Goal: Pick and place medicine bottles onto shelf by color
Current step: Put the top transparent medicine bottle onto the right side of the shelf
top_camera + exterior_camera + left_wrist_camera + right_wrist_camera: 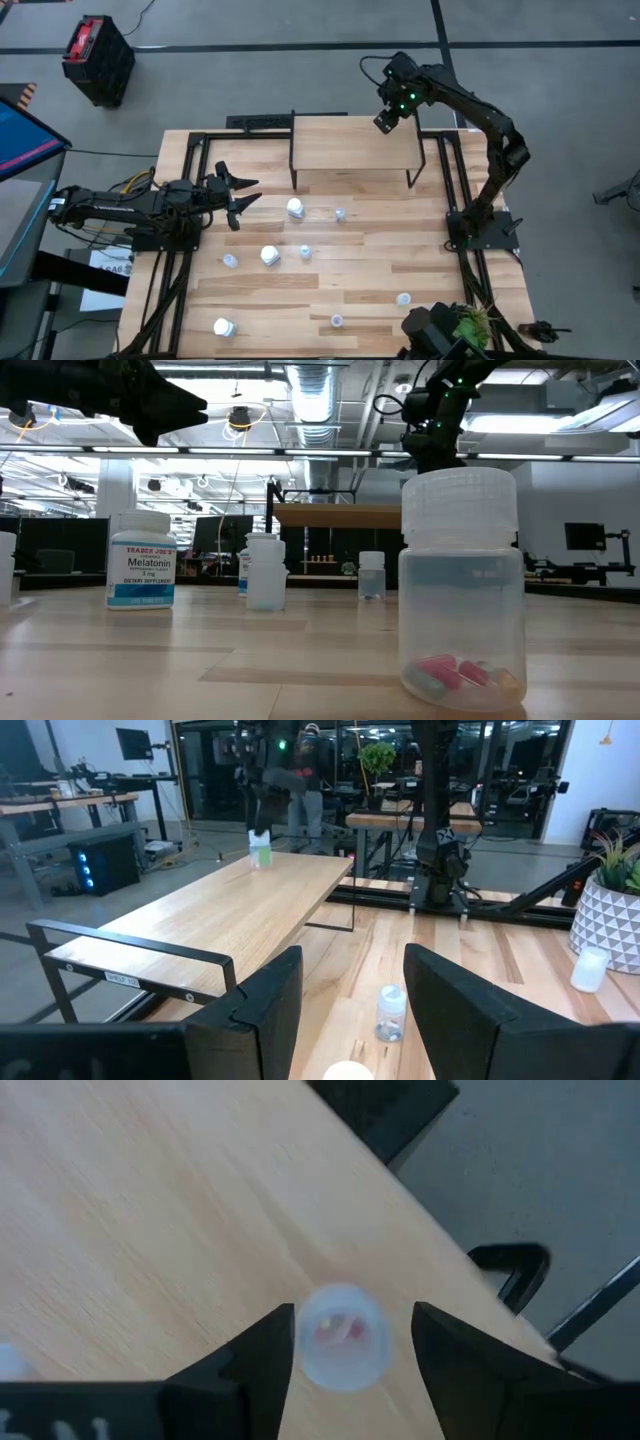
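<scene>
The light-wood shelf (350, 145) stands at the table's far middle. My right gripper (388, 120) is over its far right corner, open and pointing down. One small translucent bottle (341, 1336) stands on the shelf top between its fingers, with wood showing beside one finger. This bottle also shows in the left wrist view (260, 850). My left gripper (245, 197) is open and empty at the table's left, above the tabletop, pointing at a white bottle (295, 208). A translucent bottle (390, 1013) stands ahead of it. More white bottles (269, 255) and translucent bottles (305, 252) stand on the table.
A potted plant (465, 325) stands at the near right corner, with a translucent bottle (403, 298) close by. Another white bottle (223, 327) and a translucent one (336, 321) stand near the front edge. A black crate (98, 58) sits on the floor beyond the table.
</scene>
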